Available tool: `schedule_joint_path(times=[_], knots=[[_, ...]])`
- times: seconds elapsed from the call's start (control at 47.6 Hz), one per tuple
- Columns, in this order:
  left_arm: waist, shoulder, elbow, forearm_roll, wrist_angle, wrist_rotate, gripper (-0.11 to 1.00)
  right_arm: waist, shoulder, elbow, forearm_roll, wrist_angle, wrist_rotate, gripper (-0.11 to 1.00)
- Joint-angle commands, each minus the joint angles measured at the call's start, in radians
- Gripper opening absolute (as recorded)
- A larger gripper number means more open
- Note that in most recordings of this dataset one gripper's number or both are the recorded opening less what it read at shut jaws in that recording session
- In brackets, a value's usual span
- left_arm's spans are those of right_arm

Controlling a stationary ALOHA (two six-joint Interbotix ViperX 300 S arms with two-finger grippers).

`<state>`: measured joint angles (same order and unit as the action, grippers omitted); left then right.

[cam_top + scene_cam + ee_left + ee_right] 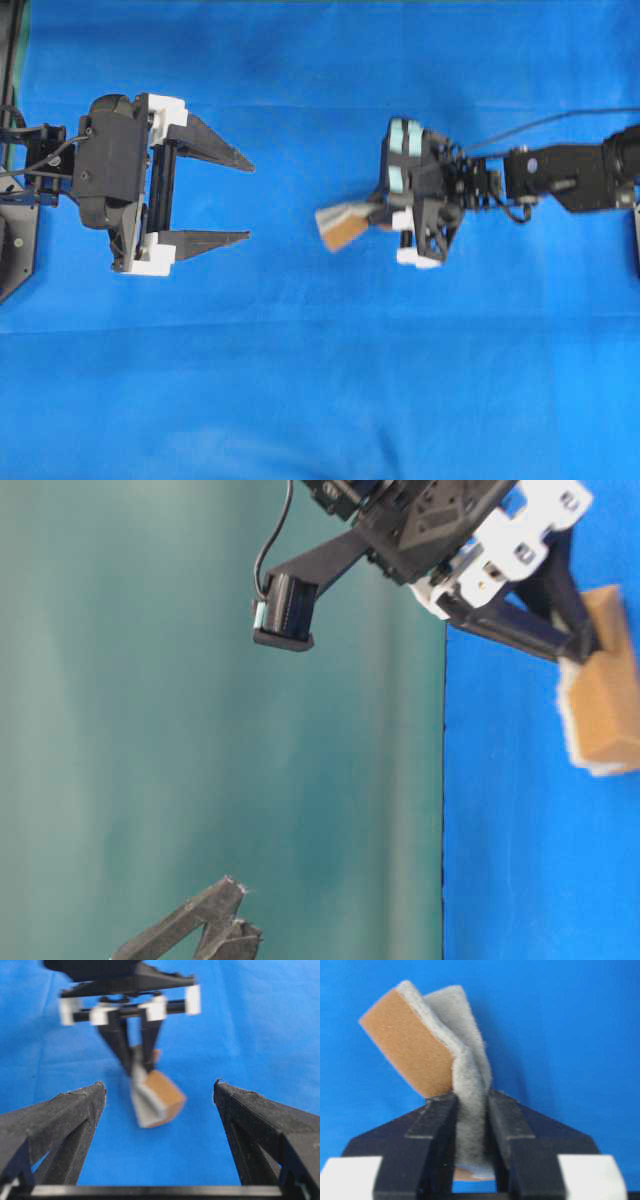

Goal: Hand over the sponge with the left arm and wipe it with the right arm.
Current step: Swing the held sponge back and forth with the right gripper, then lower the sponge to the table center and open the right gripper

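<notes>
We see the sponge [442, 1055] pinched between the jaws of the right gripper [470, 1110], squeezed so hard at the grip that its grey fuzzy face folds in on itself. Above the fingertips the pad fans out, orange-brown layer to one side, grey fleece to the other. Most of the sponge sticks out past the jaw tips; only a narrow strip sits inside them.

From overhead we have the sponge [340, 225] jutting beyond the right gripper [385, 218] toward the middle of the blue cloth [320, 380], and it looks blurred there. In the table-level view the sponge [605, 695] hangs off the tips of those fingers [520, 630], brown face toward us.

Across from it we find the left gripper [235, 198] with its jaws spread wide and nothing between them, well apart from the sponge. Looking out through that gap, between the two black fingers [70, 1115], we see the sponge [160, 1100] straight ahead of the opening, beyond the tips, with the right gripper [137, 1067] clamped on its far end.

The right arm [560, 172] reaches in from the side, cable trailing behind it.
</notes>
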<state>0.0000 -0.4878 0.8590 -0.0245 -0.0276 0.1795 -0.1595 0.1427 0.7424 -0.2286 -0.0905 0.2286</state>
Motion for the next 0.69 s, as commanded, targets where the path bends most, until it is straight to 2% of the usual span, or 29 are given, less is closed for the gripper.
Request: schedule_joint_path(times=[0.0, 0.672], knots=[[-0.002, -0.009, -0.011, -0.002, -0.009, 0.000, 0.90, -0.041, -0.025, -0.020, -0.008, -0.008, -0.002, 0.25], [-0.002, -0.009, -0.011, -0.002, -0.009, 0.000, 0.90, -0.017, -0.023, -0.017, -0.009, -0.028, 0.017, 0.25]])
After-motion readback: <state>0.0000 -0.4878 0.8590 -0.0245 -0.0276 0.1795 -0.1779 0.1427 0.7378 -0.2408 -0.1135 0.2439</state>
